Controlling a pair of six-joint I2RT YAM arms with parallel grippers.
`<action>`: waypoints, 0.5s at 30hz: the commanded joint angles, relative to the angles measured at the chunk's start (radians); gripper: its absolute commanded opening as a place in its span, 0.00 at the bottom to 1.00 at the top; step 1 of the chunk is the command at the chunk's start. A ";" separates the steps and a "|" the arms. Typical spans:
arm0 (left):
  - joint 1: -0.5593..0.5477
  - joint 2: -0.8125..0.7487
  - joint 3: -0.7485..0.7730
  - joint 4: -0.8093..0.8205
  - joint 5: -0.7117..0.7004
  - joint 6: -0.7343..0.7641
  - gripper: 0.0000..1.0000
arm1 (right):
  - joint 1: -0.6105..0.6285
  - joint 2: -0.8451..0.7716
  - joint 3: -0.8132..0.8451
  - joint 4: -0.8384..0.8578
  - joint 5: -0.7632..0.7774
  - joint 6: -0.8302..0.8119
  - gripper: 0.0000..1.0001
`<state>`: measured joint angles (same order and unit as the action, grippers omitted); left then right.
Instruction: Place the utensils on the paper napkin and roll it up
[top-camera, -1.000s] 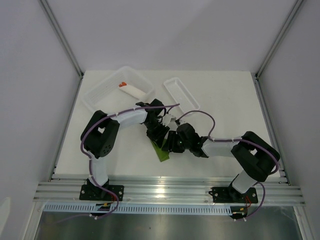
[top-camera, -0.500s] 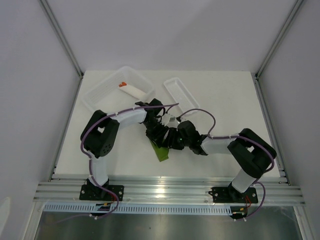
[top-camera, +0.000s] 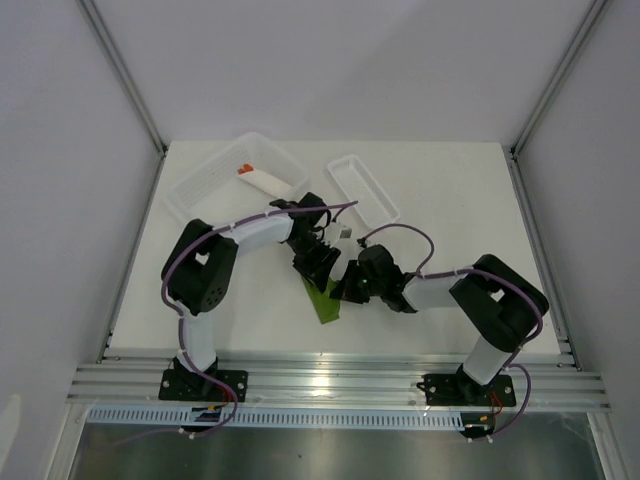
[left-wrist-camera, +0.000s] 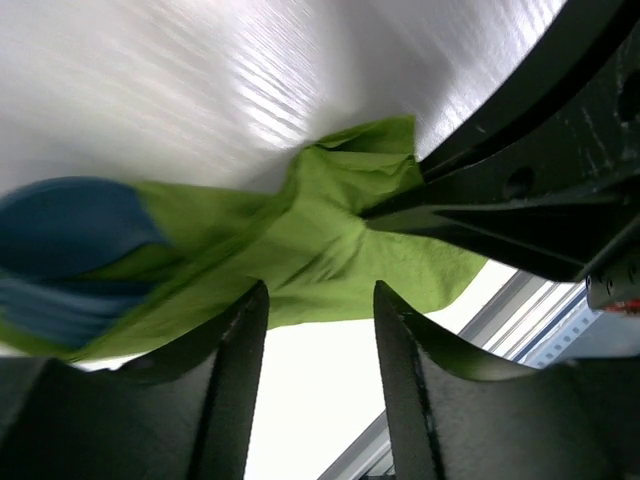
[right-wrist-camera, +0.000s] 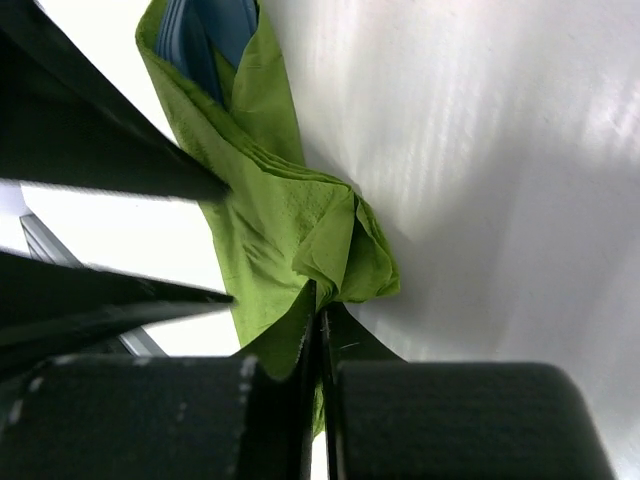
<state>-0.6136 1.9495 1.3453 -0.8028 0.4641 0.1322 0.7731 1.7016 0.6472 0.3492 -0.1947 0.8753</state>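
Looking down the right wrist camera, I see my right gripper (right-wrist-camera: 318, 312) pinched shut on a crumpled edge of the paper napkin (right-wrist-camera: 265, 200). The olive-green bundle is loosely folded, its long axis running away from those jaws, with the dark blue utensils (right-wrist-camera: 215, 30) showing at the far end. My left gripper (left-wrist-camera: 320, 297) stands parted and holds nothing; the napkin lies just past its tips.

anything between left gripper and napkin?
Nothing visible. The left gripper is open close over the napkin, with no object between them. The right gripper is shut on the napkin's crumpled end, off to one side of the left fingers' gap.
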 joint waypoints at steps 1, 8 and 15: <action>0.038 -0.052 0.069 -0.033 -0.013 0.021 0.51 | -0.005 -0.036 -0.037 -0.058 0.037 0.001 0.00; 0.068 -0.110 0.123 -0.102 -0.064 0.066 0.52 | -0.005 -0.137 -0.032 -0.079 0.046 -0.001 0.00; 0.072 -0.101 -0.009 -0.030 -0.015 -0.022 0.55 | -0.008 -0.139 -0.066 -0.089 0.057 -0.013 0.00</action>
<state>-0.5419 1.8736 1.3922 -0.8673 0.4297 0.1490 0.7689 1.5539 0.6067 0.2626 -0.1547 0.8764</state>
